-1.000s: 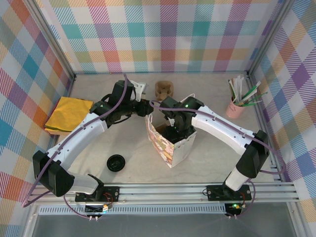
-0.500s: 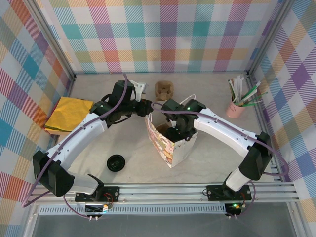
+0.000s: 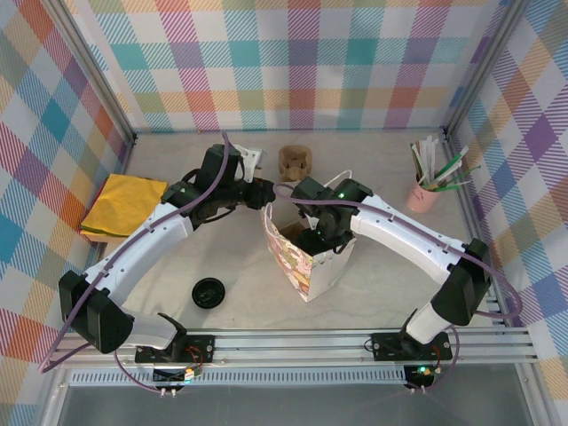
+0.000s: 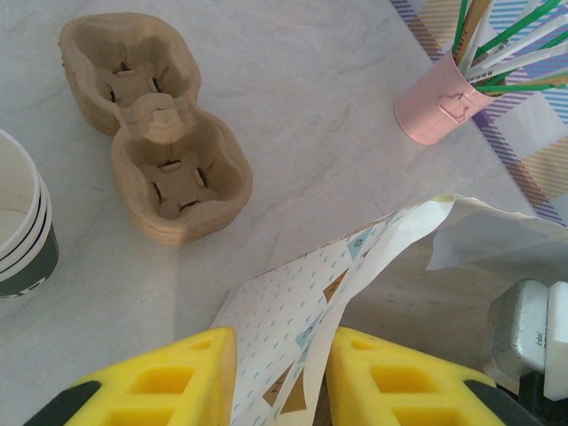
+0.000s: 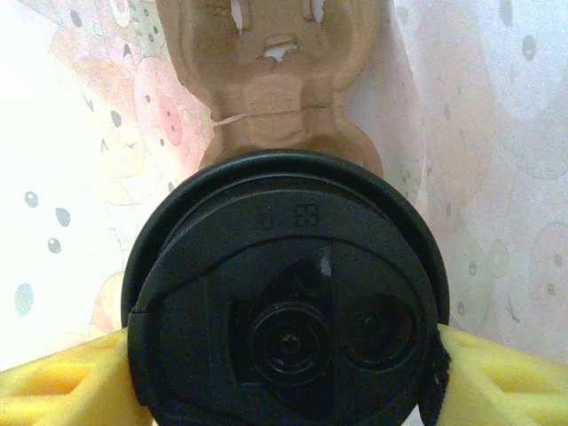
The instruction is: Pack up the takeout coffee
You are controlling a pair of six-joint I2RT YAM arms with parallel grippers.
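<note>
Since a second before, the right arm had swung its elbow a little outward; the left arm had kept its place. We saw the right gripper (image 5: 284,386) lowered inside the paper bag (image 3: 306,266), its yellow pads pressed against either side of the takeout coffee (image 5: 284,302), which hung above a cardboard carrier (image 5: 275,98) at the bag's bottom. The left gripper (image 4: 282,373) pinched the bag's rim between nearly closed pads. The bag stood on a pale marbled table (image 3: 382,284) – walled in pastel plaid (image 3: 293,62) – with a yellow cloth (image 3: 124,206) (at the left edge), a loose black lid (image 3: 209,292), a second carrier (image 4: 155,124) and a pink pot of stirrers (image 4: 439,102).
</note>
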